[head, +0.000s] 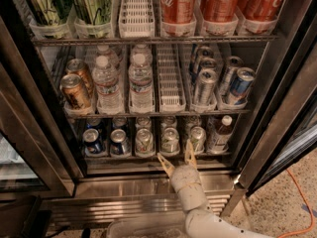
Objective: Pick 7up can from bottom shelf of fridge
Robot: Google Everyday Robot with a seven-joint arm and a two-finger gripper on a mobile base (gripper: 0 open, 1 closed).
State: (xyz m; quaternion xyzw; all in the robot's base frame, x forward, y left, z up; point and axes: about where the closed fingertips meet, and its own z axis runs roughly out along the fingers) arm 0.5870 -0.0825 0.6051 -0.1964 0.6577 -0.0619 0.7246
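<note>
Pincer (177, 158) gapes before bottom shelf (114, 158), above speckled floor (285, 202).

Speckled floor (271, 218), orange cable (301, 193)

Tall green cans (64, 4) fill the upper left of the frame. Beside them is a white lane tray (136, 9), then red cola cans (218, 4) at upper right. The middle rack carries bronze cans (74, 90), water bottles (141, 81) and slim silver-and-blue cans (205, 86). Dark blue short cans (92, 141) sit low left, and a white-capped bottle (219, 133) low right. An orange cable (297, 197) crosses the speckled floor (277, 212). The tool (173, 150) hangs at lower centre, its fingers spread.
</note>
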